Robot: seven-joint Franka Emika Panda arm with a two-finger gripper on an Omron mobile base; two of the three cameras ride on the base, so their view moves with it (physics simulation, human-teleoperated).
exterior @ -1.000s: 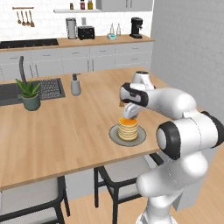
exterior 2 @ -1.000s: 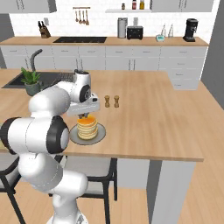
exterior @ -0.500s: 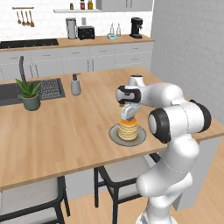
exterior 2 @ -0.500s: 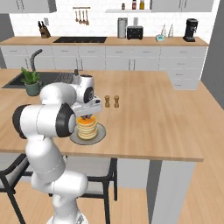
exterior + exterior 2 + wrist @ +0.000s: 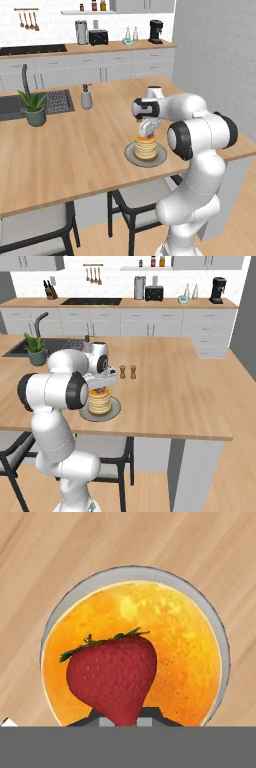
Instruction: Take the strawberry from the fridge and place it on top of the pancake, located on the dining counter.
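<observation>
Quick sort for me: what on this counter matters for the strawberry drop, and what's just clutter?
Job:
red strawberry in the shut gripper
golden pancake stack
round grey plate
light-brown wooden dining counter

Clutter:
potted green plant
grey soap dispenser
two small shakers

The white arm is rising from the base, bending at its dark elbow and reaching forward and down, its wrist pointing the pincer [image 5: 145,134] straight downward, its fingers [image 5: 120,721] clamped tight on the strawberry [image 5: 112,676], pressed against the top of the pancake [image 5: 170,642].
</observation>
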